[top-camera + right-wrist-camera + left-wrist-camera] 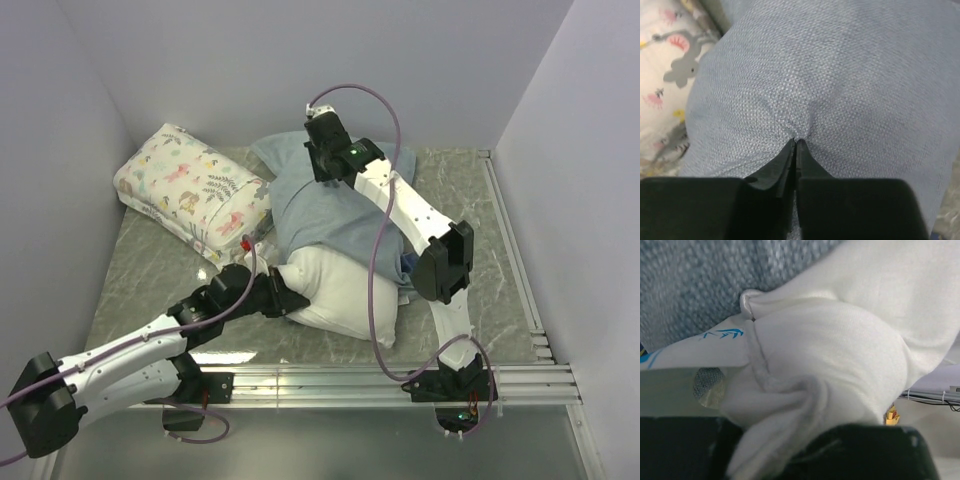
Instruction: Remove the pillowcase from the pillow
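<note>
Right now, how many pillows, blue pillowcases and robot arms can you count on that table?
Pillows: 2 (plain white pillow, floral-print pillow)
Blue pillowcases: 1 (blue pillowcase)
Robot arms: 2 (left arm, right arm)
Total: 5

Grey marbled table bearing two pillows.
The table carries a floral-print pillow at its far left. In the middle lies a white pillow, near end bare, far part inside a blue-grey pillowcase just beside the floral one. Metal rails line the near and right edges.
</note>
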You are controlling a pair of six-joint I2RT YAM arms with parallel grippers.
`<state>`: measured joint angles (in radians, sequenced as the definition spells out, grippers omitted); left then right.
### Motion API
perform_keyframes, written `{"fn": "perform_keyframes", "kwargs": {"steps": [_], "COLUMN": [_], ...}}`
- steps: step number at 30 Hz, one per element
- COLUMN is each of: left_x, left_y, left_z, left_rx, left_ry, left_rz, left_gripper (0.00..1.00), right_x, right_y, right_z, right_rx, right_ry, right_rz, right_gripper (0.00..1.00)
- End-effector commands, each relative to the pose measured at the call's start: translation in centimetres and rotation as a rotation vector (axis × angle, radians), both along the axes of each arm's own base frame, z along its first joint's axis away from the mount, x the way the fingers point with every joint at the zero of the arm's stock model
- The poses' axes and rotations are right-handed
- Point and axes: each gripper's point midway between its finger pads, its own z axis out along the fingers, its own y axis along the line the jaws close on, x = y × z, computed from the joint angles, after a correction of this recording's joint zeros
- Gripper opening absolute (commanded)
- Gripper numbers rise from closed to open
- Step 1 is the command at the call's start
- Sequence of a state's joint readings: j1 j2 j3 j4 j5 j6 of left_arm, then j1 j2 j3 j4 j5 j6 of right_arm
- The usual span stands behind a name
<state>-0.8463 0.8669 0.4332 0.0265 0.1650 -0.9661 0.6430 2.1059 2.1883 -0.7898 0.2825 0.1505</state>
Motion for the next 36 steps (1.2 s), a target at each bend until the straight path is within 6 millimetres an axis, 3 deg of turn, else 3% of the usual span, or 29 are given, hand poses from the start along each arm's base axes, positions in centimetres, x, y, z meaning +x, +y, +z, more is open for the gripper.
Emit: {"fn": "perform_keyframes", "kwargs": {"steps": [1, 2, 4, 5, 7, 8, 14, 16, 21, 22, 27, 28, 30, 31, 32, 33, 34, 35, 36], "left_x": [-2.1, -2.2, -2.3, -2.4, -2.5, -2.5, -2.3, -2.1, -1.3, -1.2, -0.1, 0.5, 1.5, 2.8, 3.5, 4.2, 5.5, 6.4, 7.2], "left_y": [0.5, 0.6, 0.9, 1.1, 1.8, 2.1, 4.6, 5.1, 8.3, 8.7, 11.0, 11.1, 11.1, 11.8, 12.1, 12.3, 12.7, 12.9, 13.2], "left_z": [-0.9, -0.6, -0.1, 0.4, 1.0, 1.7, 4.9, 6.4, 7.1, 8.2, 9.8, 9.9, 11.7, 11.4, 11.7, 12.7, 12.4, 12.9, 13.4], "left_rx": [0.061, 0.057, 0.065, 0.062, 0.08, 0.076, 0.115, 0.111, 0.206, 0.196, 0.235, 0.255, 0.26, 0.335, 0.36, 0.366, 0.412, 0.405, 0.399], "left_ry": [0.064, 0.056, 0.055, 0.044, 0.038, 0.025, -0.033, -0.057, -0.085, -0.104, -0.15, -0.155, -0.188, -0.199, -0.209, -0.226, -0.223, -0.227, -0.232], "left_rz": [-0.062, -0.059, -0.056, -0.057, -0.045, -0.038, 0.041, 0.065, 0.191, 0.206, 0.32, 0.347, 0.378, 0.437, 0.461, 0.486, 0.506, 0.519, 0.531], "left_gripper": [0.0, 0.0, 0.01, 0.0, 0.0, 0.01, 0.01, 0.0, 0.0, 0.0, 0.0, 0.0, 0.0, 0.0, 0.01, 0.01, 0.0, 0.01, 0.01], "right_x": [2.9, 3.2, 3.7, 4.2, 4.5, 4.7, 5.7, 6.0, 7.2, 7.2, 7.1, 7.0, 6.3, 6.0, 5.5, 5.2, 4.7, 4.0, 3.6], "right_y": [-7.1, -8.7, -11.5, -14.2, -17.2, -19.7, -26.2, -26.9, -28.2, -28.9, -31.3, -31.4, -31.2, -31.1, -31.2, -31.3, -31.3, -31.7, -31.8], "right_z": [3.2, 4.3, 4.4, 5.5, 5.2, 5.8, 4.7, 4.6, 4.1, 3.8, 3.4, 4.3, 3.6, 4.6, 3.4, 3.2, 3.7, 2.0, 1.7], "right_rx": [-0.019, 0.002, 0.025, 0.046, 0.06, 0.076, 0.162, 0.192, 0.224, 0.229, 0.307, 0.337, 0.347, 0.368, 0.355, 0.357, 0.369, 0.358, 0.365], "right_ry": [-0.087, -0.11, -0.118, -0.142, -0.147, -0.157, -0.138, -0.132, -0.131, -0.125, -0.115, -0.131, -0.121, -0.147, -0.123, -0.122, -0.135, -0.106, -0.104], "right_rz": [-0.269, -0.32, -0.406, -0.471, -0.561, -0.613, -0.752, -0.77, -0.81, -0.827, -0.882, -0.87, -0.869, -0.859, -0.867, -0.877, -0.876, -0.891, -0.898], "right_gripper": [0.0, 0.0, 0.0, 0.0, 0.0, 0.0, 0.0, 0.0, 0.0, 0.0, 0.0, 0.0, 0.0, 0.0, 0.0, 0.0, 0.0, 0.0, 0.0]}}
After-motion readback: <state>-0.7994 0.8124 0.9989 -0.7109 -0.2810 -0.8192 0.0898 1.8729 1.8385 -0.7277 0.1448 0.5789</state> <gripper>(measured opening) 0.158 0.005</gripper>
